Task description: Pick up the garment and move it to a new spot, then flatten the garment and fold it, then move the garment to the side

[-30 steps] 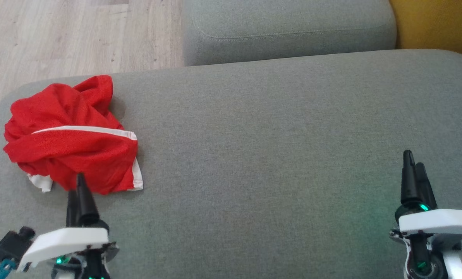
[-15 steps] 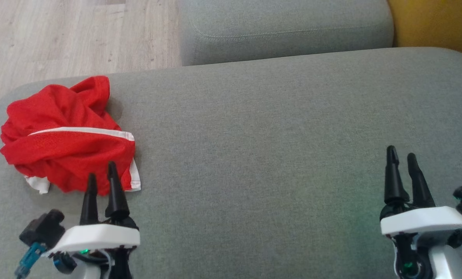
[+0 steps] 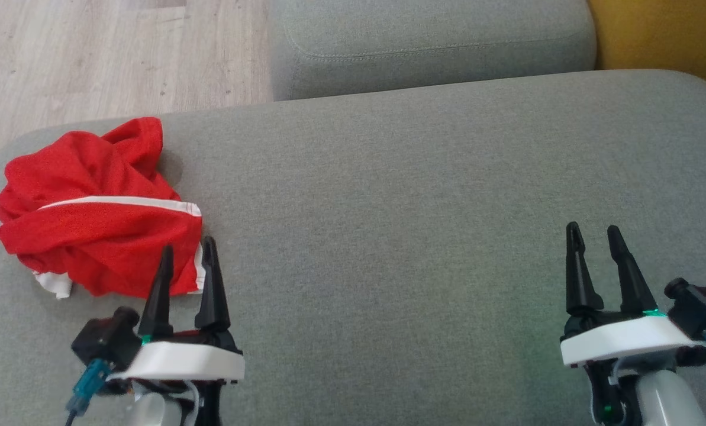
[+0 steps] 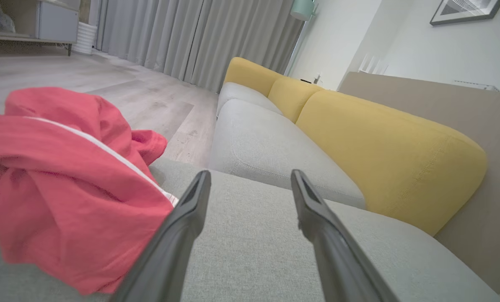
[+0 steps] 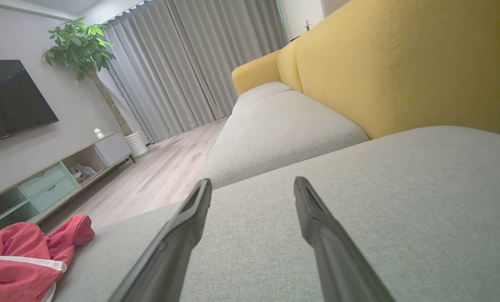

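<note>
The garment [image 3: 92,207] is a crumpled red cloth with white trim, heaped at the far left of a grey sofa cushion [image 3: 388,195]. My left gripper [image 3: 188,249] stands open at the heap's near right corner, nothing between its fingers. In the left wrist view the garment [image 4: 61,180] bulks left of the left finger [image 4: 191,209]; whether they touch I cannot tell. My right gripper [image 3: 594,234] is open and empty over bare cushion at the lower right. In the right wrist view the garment [image 5: 23,256] lies far to the lower left.
A second grey cushion [image 3: 429,41] lies beyond the first, with yellow backrests [image 4: 384,155] on the right. Wooden floor [image 3: 92,53] drops off past the cushion's left and far edges. A TV unit [image 5: 53,180] and a plant [image 5: 82,46] stand across the room.
Both grippers have turned so their fingers show spread apart. The left gripper moved right and forward to the garment's near right corner. The right one shifted left. The garment itself has not moved.
</note>
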Robot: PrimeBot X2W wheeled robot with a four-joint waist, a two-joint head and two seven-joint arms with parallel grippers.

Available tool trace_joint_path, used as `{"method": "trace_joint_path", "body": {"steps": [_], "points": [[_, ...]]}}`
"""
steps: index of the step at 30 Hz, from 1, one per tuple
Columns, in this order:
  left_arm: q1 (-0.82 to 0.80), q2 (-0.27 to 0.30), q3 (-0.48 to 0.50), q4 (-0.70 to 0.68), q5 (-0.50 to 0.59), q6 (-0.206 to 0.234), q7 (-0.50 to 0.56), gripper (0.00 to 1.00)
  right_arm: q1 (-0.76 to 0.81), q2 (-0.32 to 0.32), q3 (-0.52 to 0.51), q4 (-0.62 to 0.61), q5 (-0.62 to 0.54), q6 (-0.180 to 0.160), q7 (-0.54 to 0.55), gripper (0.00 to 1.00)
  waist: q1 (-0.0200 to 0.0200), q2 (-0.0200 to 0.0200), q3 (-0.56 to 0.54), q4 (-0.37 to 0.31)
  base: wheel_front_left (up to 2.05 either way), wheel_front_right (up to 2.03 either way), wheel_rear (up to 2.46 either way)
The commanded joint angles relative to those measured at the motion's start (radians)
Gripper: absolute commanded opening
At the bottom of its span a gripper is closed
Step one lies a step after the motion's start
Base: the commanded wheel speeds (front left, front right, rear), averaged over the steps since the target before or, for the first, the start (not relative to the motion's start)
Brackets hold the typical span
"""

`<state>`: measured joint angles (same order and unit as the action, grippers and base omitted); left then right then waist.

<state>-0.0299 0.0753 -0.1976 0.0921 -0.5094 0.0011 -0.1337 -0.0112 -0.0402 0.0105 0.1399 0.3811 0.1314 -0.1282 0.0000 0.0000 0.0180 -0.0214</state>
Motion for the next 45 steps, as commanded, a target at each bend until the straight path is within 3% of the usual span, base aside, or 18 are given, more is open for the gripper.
{"method": "trace_joint_path", "body": {"steps": [1,14,21,32,35,38,41,45], "points": [[-0.058,0.016,0.013,-0.042,0.031,0.009,-0.011,1.00,-0.050,-0.008,0.021,-0.046,-0.034,-0.001,-0.016,1.00,0.0000,0.0000,0.000,0.000,0.00,0.00,0.00],[-0.092,0.081,-0.095,0.010,0.244,0.087,-0.049,1.00,-0.052,-0.008,0.034,-0.070,-0.237,-0.001,-0.054,1.00,0.0000,0.0000,0.000,0.000,0.00,0.00,0.00],[-0.121,0.125,-0.173,0.017,0.373,0.161,-0.070,1.00,-0.054,-0.009,0.045,-0.082,-0.359,-0.001,-0.075,1.00,0.0000,0.0000,-0.001,0.003,0.00,0.00,0.00],[-0.122,0.136,-0.214,-0.017,0.404,0.228,-0.102,1.00,-0.052,-0.010,0.061,-0.105,-0.524,-0.001,-0.108,1.00,0.0000,0.0000,-0.002,-0.005,0.00,0.00,0.00],[-0.099,0.117,-0.187,-0.036,0.364,0.223,-0.111,1.00,-0.044,-0.010,0.059,-0.101,-0.486,-0.001,-0.116,1.00,0.0000,0.0000,-0.003,-0.007,0.00,0.00,0.00],[-0.067,0.074,-0.129,-0.038,0.296,0.184,-0.123,1.00,-0.036,-0.010,0.060,-0.088,-0.409,-0.001,-0.128,1.00,0.0000,0.0000,-0.005,-0.008,0.00,0.00,0.00],[-0.055,0.058,-0.098,-0.033,0.285,0.162,-0.128,1.00,-0.035,-0.010,0.071,-0.086,-0.407,-0.001,-0.134,1.00,0.0000,0.0000,-0.006,-0.010,0.00,0.00,0.00],[-0.040,0.035,-0.054,0.001,0.263,0.114,-0.128,1.00,-0.021,-0.010,0.066,-0.056,-0.312,-0.001,-0.134,1.00,0.0000,0.0000,-0.008,-0.007,0.00,0.00,0.00]]}}
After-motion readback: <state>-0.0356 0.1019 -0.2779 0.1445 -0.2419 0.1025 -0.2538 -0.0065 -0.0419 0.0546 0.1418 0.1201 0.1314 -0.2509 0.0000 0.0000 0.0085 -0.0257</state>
